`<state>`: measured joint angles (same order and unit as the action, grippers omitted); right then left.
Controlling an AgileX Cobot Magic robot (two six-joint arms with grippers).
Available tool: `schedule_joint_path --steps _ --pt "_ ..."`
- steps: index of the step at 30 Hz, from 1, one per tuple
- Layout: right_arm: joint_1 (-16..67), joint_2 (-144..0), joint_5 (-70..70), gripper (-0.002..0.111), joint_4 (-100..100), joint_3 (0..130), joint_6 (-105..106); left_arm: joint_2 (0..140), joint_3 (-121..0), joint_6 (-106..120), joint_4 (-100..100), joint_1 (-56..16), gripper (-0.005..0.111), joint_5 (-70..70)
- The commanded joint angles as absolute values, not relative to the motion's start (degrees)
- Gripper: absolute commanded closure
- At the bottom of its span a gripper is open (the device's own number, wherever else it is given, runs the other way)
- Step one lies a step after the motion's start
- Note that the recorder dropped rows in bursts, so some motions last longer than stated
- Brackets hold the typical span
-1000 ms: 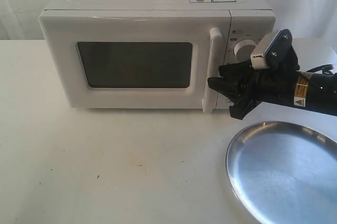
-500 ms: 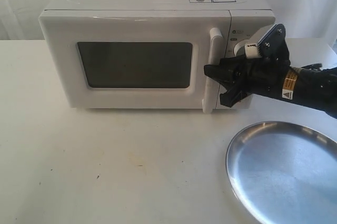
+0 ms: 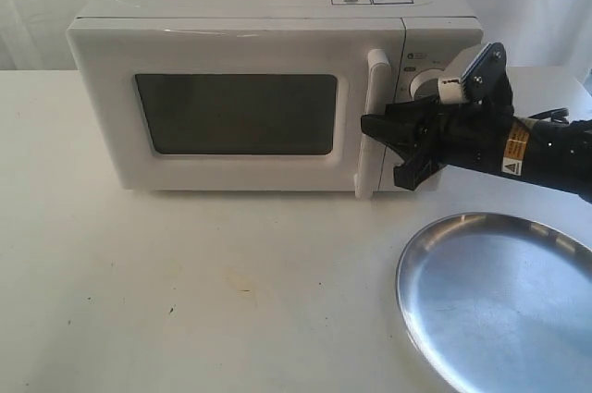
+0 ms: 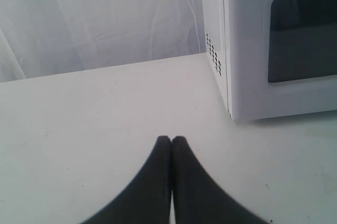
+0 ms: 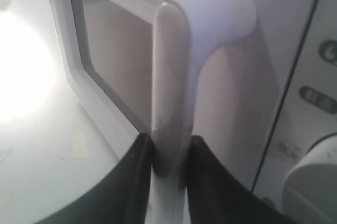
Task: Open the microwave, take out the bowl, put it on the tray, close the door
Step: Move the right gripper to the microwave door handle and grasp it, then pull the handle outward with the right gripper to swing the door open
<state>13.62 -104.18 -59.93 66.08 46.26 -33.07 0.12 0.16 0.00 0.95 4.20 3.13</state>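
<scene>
The white microwave (image 3: 435, 37) stands at the back of the table, its door (image 3: 236, 114) shut flat against the body. Nothing shows through the dark window, so the bowl is hidden. My right gripper (image 3: 382, 150) reaches in from the right and is shut on the tall white door handle (image 3: 374, 88), about halfway up the bar. In the right wrist view the handle (image 5: 171, 76) runs between the two black fingers (image 5: 138, 182), which press on either side of it. The silver tray (image 3: 499, 305) lies at the front right. My left gripper (image 4: 171, 140) is shut on nothing, hovering over the table beside the microwave's side wall (image 4: 215, 34).
The white dial (image 3: 427, 86) sits just right of the handle, behind my right arm. The tray runs off the right edge of the exterior view. A white curtain hangs behind the table. Bare white tabletop (image 3: 203, 291) spreads in front of the microwave.
My right gripper has risen and moved left from below the dial onto the door handle, and its fingers now clamp the bar. The door has not moved.
</scene>
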Motion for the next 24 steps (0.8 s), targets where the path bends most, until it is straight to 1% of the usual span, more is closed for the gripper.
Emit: schedule_joint_path --steps 1,10,20,24 --pt "14.78 -103.23 -69.96 0.108 84.55 45.85 -33.61 0.0 0.0 0.0 0.5 4.2 0.107 3.43" --pt "14.89 -102.68 -69.96 0.108 86.3 45.85 -33.63 0.0 0.0 0.0 0.5 4.2 0.107 3.43" --pt "14.89 -98.25 -69.96 0.108 91.04 44.84 -34.74 0.0 0.0 0.0 0.5 4.2 0.107 3.43" --pt "17.12 -98.15 -69.96 0.108 91.06 44.61 -34.72 0.0 0.0 0.0 0.5 4.2 0.107 3.43"
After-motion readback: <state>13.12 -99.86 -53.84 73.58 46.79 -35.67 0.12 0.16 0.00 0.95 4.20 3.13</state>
